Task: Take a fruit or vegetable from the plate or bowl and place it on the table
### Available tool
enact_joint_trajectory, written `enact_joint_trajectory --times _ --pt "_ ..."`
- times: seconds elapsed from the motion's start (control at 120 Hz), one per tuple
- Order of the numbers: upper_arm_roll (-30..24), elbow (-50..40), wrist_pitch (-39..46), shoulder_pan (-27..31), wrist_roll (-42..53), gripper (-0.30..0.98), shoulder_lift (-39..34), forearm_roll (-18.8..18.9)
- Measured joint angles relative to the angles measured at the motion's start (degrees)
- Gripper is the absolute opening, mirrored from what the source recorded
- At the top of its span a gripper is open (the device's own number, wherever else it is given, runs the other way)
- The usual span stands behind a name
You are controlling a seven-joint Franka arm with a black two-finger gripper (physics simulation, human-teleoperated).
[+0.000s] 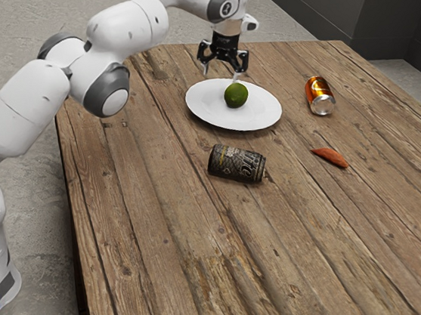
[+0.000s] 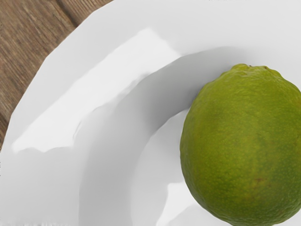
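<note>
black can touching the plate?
Apart. The exterior view shows a strip of bare table between the black can and the plate.

I stretch my white arm (image 1: 39,89) toward the plate (image 1: 207,115), its joints bent into an arch. My black gripper (image 1: 221,74) hangs just above the plate, pointing down — two fingers spread, a clear gap between them — with my wrist (image 1: 223,4) higher over it.

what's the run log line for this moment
gripper: open, near lime | lime: on plate, not gripped | dark can, orange can, reddish vegetable: on table | lift: not yet done
</note>
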Motion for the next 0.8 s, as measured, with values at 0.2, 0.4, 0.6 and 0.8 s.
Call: enact_joint_trajectory --times 0.2,0.4,0.6,0.8 --pt "-0.6 0.2 0.2 0.0 -5.3 0.69 0.4 0.0" --pt "-2.7 0.2 1.3 -0.1 -9.0 0.69 0.5 -0.1" --pt "-3.1 0.2 2.3 -0.2 -11.5 0.69 1.7 0.0" --pt "-3.2 0.2 5.9 -0.4 -12.6 0.69 2.8 0.0"
